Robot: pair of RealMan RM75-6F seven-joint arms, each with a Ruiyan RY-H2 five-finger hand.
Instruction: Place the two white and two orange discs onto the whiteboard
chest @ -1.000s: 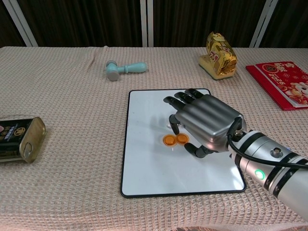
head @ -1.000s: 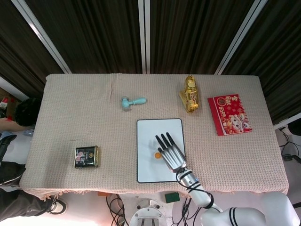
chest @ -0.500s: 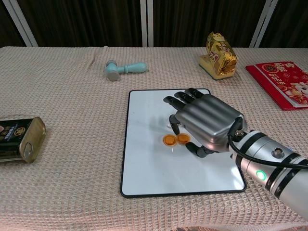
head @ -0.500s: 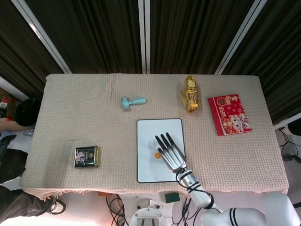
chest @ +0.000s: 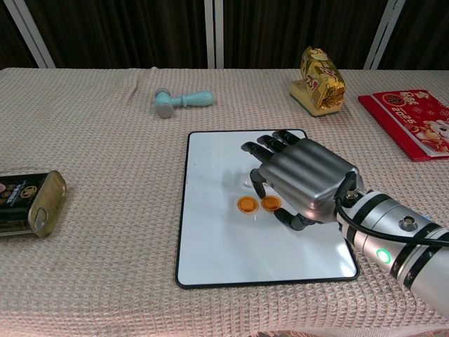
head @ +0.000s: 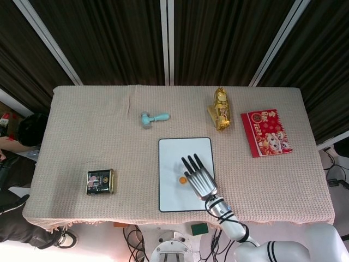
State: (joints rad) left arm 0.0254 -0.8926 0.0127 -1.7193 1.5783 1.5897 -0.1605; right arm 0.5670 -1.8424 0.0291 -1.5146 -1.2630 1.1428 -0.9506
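On whiteboard (chest: 210, 239): two orange discs (chest: 257, 204) | right hand (chest: 303, 178) above, fingers spread, empty

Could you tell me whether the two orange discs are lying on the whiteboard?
Yes, the chest view shows both orange discs side by side on the whiteboard.

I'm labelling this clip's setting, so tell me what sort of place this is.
Probably a robot lab or data-collection room, not a home. A table covered in beige woven cloth stands before dark curtains, cables trail on the floor below, and unrelated props such as a toy hammer lie about.
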